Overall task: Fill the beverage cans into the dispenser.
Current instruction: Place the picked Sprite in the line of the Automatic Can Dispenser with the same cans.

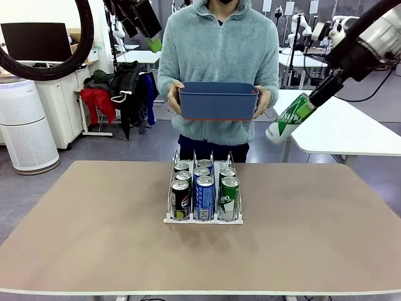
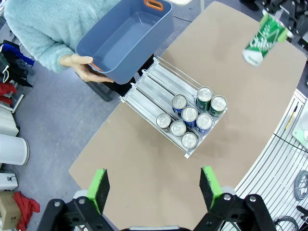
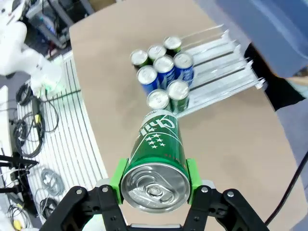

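Blue bin (image 1: 218,101) in a person's hands behind the eight-can dispenser (image 1: 203,219); right claw (image 3: 154,183) clamps a green can (image 3: 156,161), left claw (image 2: 154,190) wide.

Right arm (image 1: 382,34): white shell, black wrist section, black cable trailing off it. Right gripper (image 3: 154,190): black linkage body with visible screws, bright green pads. Left gripper (image 2: 154,187): same black build, green pads. Person (image 1: 216,44) wore a fuzzy light-teal zip fleece, dark trousers.
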`<state>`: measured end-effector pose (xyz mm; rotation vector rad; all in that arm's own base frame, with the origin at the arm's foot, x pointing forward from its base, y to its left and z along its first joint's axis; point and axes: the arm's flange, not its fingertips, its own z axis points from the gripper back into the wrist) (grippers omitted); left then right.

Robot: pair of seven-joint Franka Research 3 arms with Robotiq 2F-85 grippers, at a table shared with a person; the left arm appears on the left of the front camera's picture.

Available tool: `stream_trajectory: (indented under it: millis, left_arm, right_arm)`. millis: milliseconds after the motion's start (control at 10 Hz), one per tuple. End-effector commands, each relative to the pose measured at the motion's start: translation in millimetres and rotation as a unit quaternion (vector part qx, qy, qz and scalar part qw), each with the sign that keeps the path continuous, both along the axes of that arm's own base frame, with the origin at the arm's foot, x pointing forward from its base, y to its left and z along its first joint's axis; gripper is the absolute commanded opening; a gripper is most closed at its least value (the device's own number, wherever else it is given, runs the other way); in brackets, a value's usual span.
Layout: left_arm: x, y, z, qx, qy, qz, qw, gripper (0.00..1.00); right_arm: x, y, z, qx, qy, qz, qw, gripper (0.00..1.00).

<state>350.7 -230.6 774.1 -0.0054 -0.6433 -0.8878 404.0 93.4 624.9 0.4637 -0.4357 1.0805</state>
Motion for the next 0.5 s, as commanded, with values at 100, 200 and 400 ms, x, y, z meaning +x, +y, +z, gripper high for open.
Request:
stream_trajectory:
  millis: [100, 200, 400]
  left_arm:
    - [-0.7, 1.8, 1.5, 0.004, 0.003, -0.003, 1.0, 1.0]
    - [-0.7, 1.8, 1.5, 0.004, 0.003, -0.003, 1.0, 1.0]
    - [-0.7, 1.8, 1.5, 0.004, 0.003, -0.003, 1.0, 1.0]
  right_arm:
    - [-17.0, 38.5, -15.3, -0.08, 0.03, 0.015, 0.996, 0.58]
    - [-17.5, 52.1, -30.5, -0.075, 0.042, 0.029, 0.996, 0.58]
    - [-28.7, 78.1, -61.1, -0.1, 0.025, -0.001, 0.995, 0.58]
